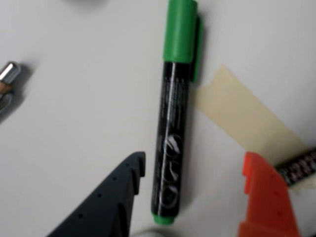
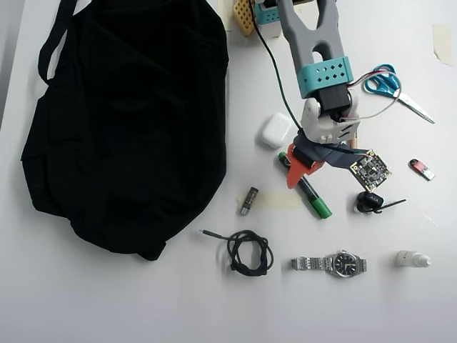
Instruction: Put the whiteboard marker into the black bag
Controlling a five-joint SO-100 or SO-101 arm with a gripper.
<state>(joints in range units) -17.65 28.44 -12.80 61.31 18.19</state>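
The whiteboard marker (image 1: 170,133), with a black barrel, green cap and green tail, lies flat on the white table. In the wrist view it runs top to bottom between my fingers. My gripper (image 1: 195,160) is open and low over the tail half. The dark blue finger (image 1: 113,197) is left of the marker and the orange finger (image 1: 264,197) is right of it, with a gap on each side. In the overhead view the gripper (image 2: 303,171) covers the marker's upper part and the green cap end (image 2: 319,207) sticks out. The black bag (image 2: 128,121) lies far to the left.
Beige tape (image 1: 247,118) is stuck beside the marker. A tan pen's metal end (image 1: 9,74) shows at the left. The overhead view shows a white case (image 2: 273,131), a circuit board (image 2: 369,170), a small stick (image 2: 248,200), a coiled cable (image 2: 248,251), a watch (image 2: 332,264) and scissors (image 2: 389,82).
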